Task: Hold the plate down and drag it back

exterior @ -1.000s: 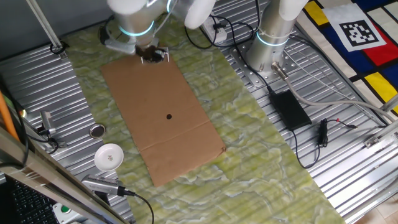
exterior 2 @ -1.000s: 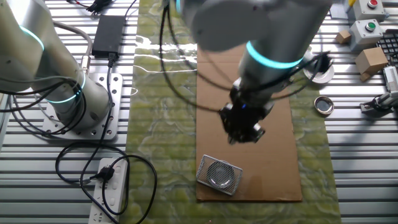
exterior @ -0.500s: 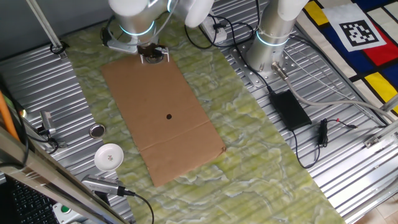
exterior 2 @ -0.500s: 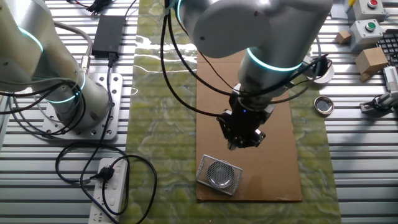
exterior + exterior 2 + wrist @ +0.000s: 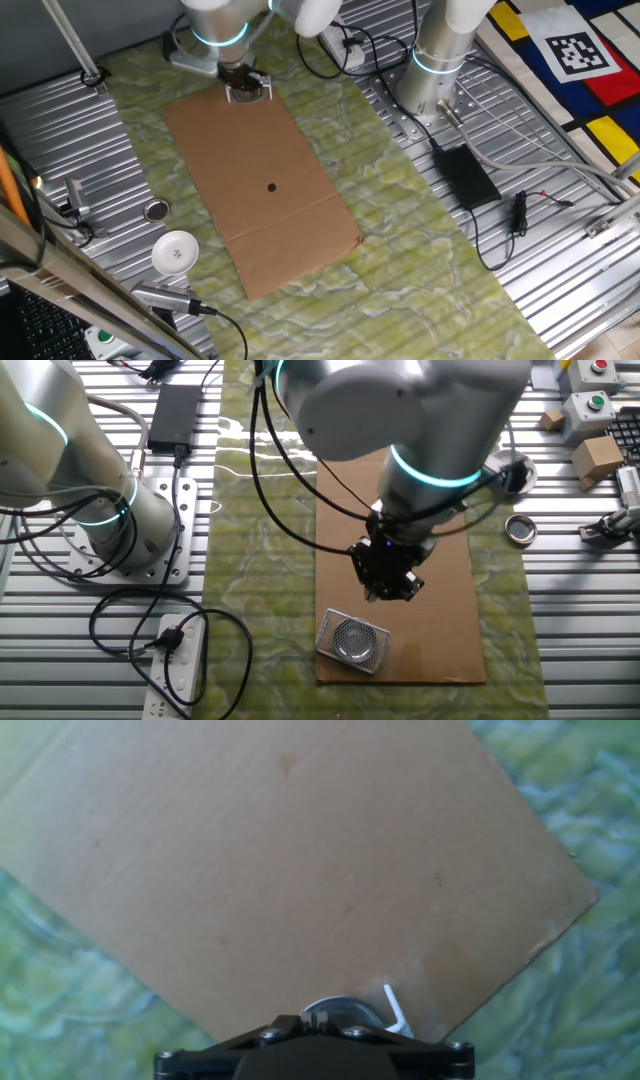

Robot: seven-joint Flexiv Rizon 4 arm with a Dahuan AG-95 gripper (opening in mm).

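Observation:
The plate (image 5: 352, 640) is a small silvery metal dish with a round centre. It lies on the near end of the brown cardboard sheet (image 5: 440, 630). It also shows in both fixed views (image 5: 250, 92) and as a curved silvery rim in the hand view (image 5: 345, 1008). My gripper (image 5: 385, 588) hangs just above and beside the plate, and it shows in both fixed views (image 5: 238, 76) too. In the hand view the gripper (image 5: 314, 1017) has its fingers pressed together with nothing between them. I cannot tell whether the tips touch the plate.
A small metal ring (image 5: 155, 210) and a white round dish (image 5: 175, 250) lie on the ribbed metal table beside the green mat (image 5: 420, 220). A second arm's base (image 5: 110, 520), a power brick (image 5: 465, 175) and cables stand alongside.
My gripper has shifted a little along the cardboard toward the plate. The plate and the cardboard have not moved.

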